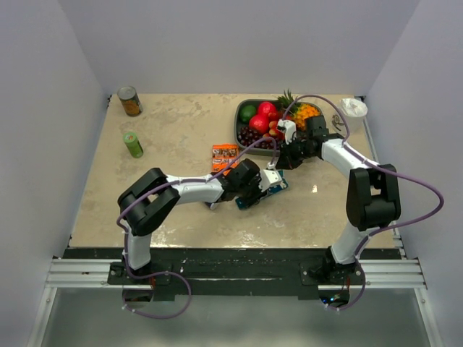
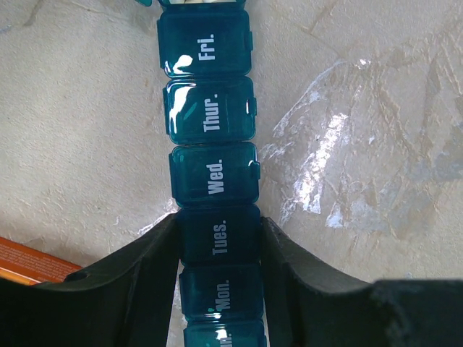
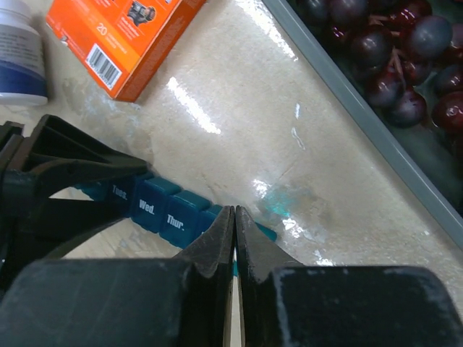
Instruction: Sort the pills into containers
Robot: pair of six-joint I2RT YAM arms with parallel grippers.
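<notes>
- containers (image 2: 213, 173): one slim teal strip of square lidded compartments, lying flat on the table (image 1: 181, 130) near its middle, just this side of the grey tray (image 1: 239, 123); the lids marked Wed., Thur. and Fri. are down.
- left gripper (image 2: 219, 231): its two black fingers press on the long sides of the strip at the Tues. compartment, one on each side, so the claw is closed only as far as the strip's width and has hold of it.
- right gripper (image 3: 234, 213): its fingers are brought together with only a hairline gap between them, the tips held above the strip just past the Thur. compartment; whether anything is pinched between the tips cannot be told.
- orange box (image 3: 123, 36): lies flat on the table beyond the strip, near it but apart.
- white bottle (image 3: 18, 50): stands just beside the orange box.
- the grey tray holds dark grapes (image 3: 383, 50) at its near side, with other fruit behind.
- can (image 1: 130, 101) and green bottle (image 1: 133, 144): stand well apart from the strip, toward the far left of the table.
</notes>
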